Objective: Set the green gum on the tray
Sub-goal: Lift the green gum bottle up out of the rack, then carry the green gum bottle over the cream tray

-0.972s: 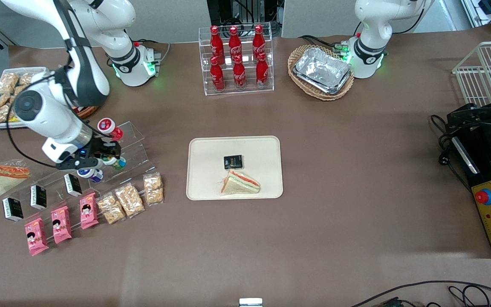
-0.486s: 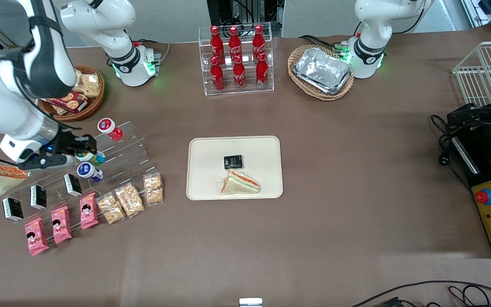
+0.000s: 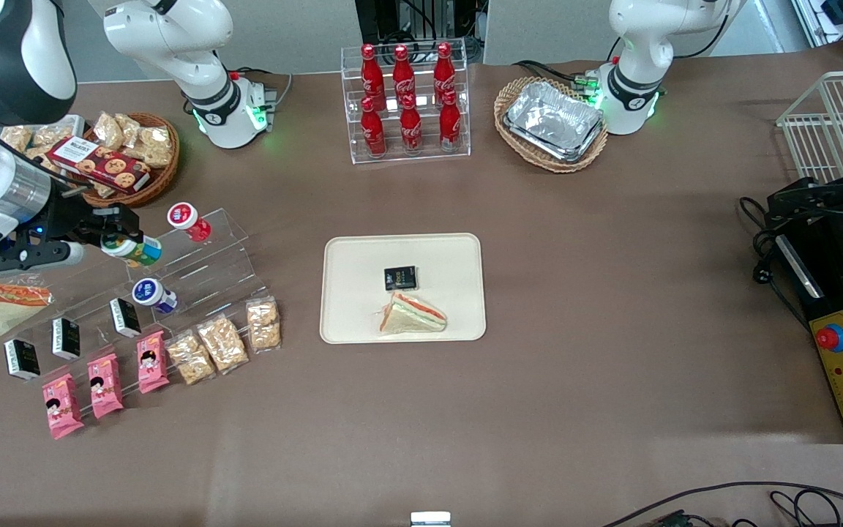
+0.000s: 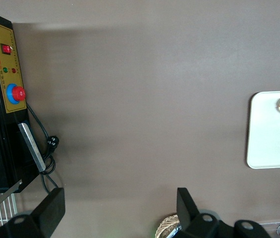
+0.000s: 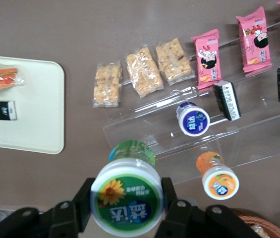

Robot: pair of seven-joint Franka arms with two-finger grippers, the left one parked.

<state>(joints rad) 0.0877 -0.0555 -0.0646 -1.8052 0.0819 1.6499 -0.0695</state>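
**Green gum lifted clear of the rack, long carry still ahead**

Since the earlier frames the gripper [image 3: 110, 236] has risen away from the clear acrylic rack [image 3: 195, 267], taking the green gum [image 3: 131, 249] with it, so the gum's place on the rack now stands vacant.

In the front view, left to right: the right arm's gripper hangs above the rack at the working arm's end of the table, its two fingers closed against the sides of the gum just under the white lid [image 5: 126, 196]. The blue-lidded bottle [image 3: 154, 295] and the red-lidded bottle [image 3: 188, 219] remain on the rack. Well apart, at mid-table, lies the cream tray [image 3: 341, 252], carrying a small black packet [image 3: 400, 278] and a wrapped sandwich [image 3: 413, 313].

The likely hazards: the bottle is round and smooth and appears held tilted, so a quick swing could let it rotate or slip from the fingers. At the tray, a release too near the packet or sandwich could knock them, and a bottle set down on its side may roll toward the rim.
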